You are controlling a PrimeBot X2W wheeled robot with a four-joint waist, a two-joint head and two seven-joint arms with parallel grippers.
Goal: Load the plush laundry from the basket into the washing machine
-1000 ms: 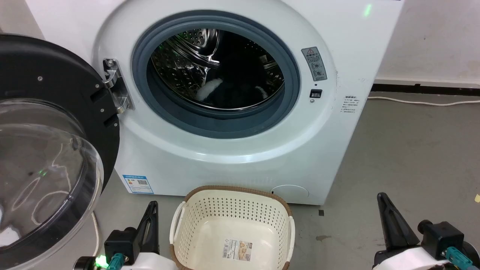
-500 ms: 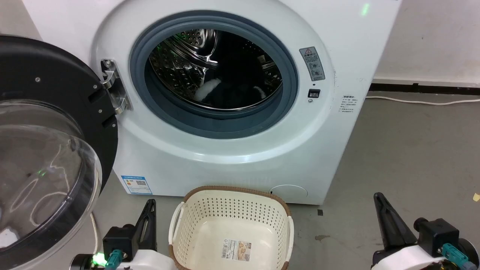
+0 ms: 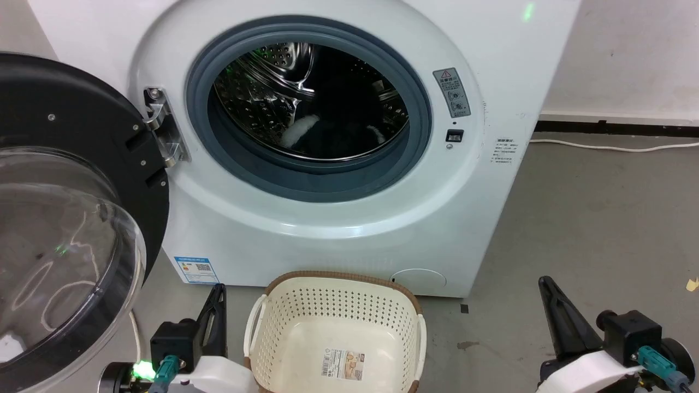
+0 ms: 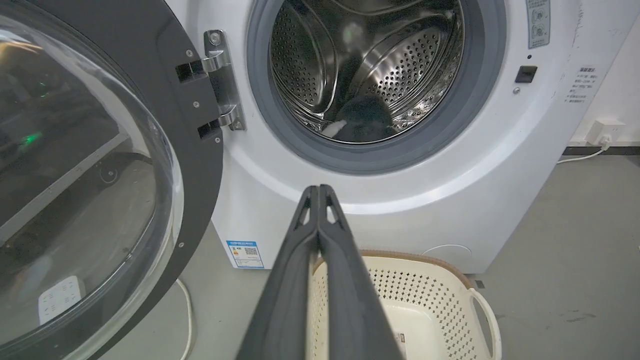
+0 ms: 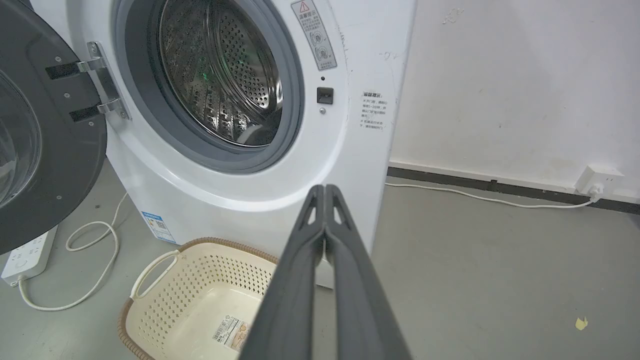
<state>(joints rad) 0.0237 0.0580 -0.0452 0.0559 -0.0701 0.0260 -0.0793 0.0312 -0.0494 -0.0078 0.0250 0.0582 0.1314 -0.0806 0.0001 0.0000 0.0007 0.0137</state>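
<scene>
Floor (image 3: pixel 600 229) grey, stained | wall (image 3: pixel 628 54) white | basket (image 3: pixel 338 305) standing before washing machine (image 3: pixel 327 229)

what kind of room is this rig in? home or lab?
Probably a lab or utility corner staged for laundry, not a furnished home: a front-loading washing machine stands on bare grey floor against a scuffed white wall, with a power strip lying beside it.

At bottom of drum (image 3: pixel 256 98) inside washing machine (image 3: pixel 327 229): plush laundry (image 4: pixel 362 117). On floor (image 3: pixel 600 218), directly before machine: basket (image 3: pixel 338 275). Left of opening: door (image 3: pixel 82 109). Flanking basket: left gripper (image 3: pixel 219 292), right gripper (image 3: pixel 546 286).
</scene>
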